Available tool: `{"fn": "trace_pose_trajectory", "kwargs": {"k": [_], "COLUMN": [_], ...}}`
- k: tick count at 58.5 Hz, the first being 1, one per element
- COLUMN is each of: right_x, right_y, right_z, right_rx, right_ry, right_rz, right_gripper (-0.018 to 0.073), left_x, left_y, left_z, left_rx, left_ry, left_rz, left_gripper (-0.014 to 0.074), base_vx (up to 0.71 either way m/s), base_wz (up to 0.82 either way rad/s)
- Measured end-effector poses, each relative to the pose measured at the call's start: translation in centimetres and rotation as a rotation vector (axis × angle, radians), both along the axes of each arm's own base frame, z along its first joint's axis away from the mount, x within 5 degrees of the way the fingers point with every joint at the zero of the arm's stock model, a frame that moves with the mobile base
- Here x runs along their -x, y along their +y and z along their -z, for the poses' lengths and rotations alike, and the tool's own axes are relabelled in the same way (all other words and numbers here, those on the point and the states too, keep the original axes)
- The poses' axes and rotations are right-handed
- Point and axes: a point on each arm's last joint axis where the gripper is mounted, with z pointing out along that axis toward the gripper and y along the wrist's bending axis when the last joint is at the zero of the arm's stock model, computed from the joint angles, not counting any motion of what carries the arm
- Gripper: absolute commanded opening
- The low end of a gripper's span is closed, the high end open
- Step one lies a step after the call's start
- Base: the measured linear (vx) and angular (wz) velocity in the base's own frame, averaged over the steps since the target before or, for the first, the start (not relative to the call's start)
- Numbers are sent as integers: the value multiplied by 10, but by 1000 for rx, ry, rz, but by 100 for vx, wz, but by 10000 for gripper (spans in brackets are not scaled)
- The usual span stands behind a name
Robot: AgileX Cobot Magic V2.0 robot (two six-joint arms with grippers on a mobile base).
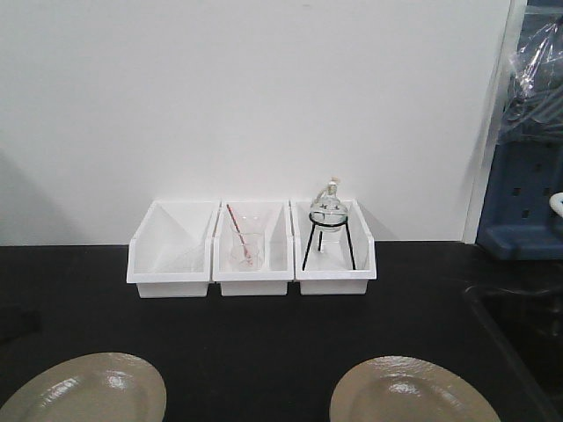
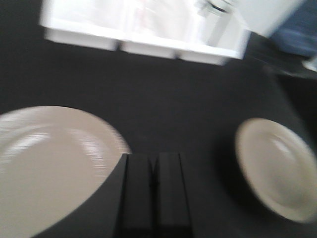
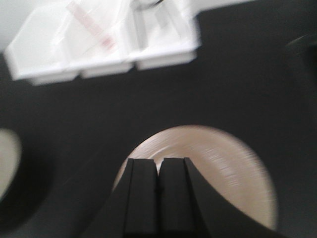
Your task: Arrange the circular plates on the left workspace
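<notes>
Two beige circular plates lie flat on the black countertop [image 1: 281, 343]: the left plate [image 1: 88, 391] and the right plate [image 1: 409, 396], both cut by the front view's lower edge. In the left wrist view, my left gripper [image 2: 154, 157] is shut and empty, hovering just right of the left plate [image 2: 44, 168], with the right plate [image 2: 277, 168] further off. My right gripper [image 3: 158, 162] is shut too, above the near left part of the right plate [image 3: 218, 168]. Both wrist views are blurred. Neither arm shows in the front view.
Three white bins [image 1: 252, 251] stand in a row at the back against the wall; the middle holds a glass beaker with a rod [image 1: 244, 244], the right a flask on a black tripod [image 1: 328, 224]. A recessed sink [image 1: 519, 334] lies right, with blue equipment [image 1: 528, 193] behind it.
</notes>
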Motion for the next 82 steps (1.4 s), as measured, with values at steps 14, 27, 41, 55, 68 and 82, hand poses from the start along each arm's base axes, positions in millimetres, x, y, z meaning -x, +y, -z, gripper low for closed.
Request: {"fn": "trace_pose_trajectory", "kwargs": {"k": [14,27,41,55,68,82], "right_x": [-16,-20,-20,-20,-20,-19], "right_y": [36,42,42,42,42,42], "right_z": [16,10,9,9,9,11], "right_rx": [-265,-384,-393,-386,-385,-358], "right_ry": [73,24,16,10,8,25], "right_rz": [-385,-415,-416,-427,-428,-431], "right_gripper": [0,0,59,378,579,559], "left_x": [-20,-24,-22,-22,-26,-45], "left_y": [-21,-24,-25,-26,-16,57], "left_z": [8,11,11,11,13,52], "left_rx": [293,347,352,325,337,365], "left_ry": [19,42,46,21,38,218], "left_rz": [208,243,260,277,209,-24], "left_gripper": [2,2,53,338,512,512], "base_vx": [0,0,0,0,0,0], "base_wz": [0,0,0,0,0,0]}}
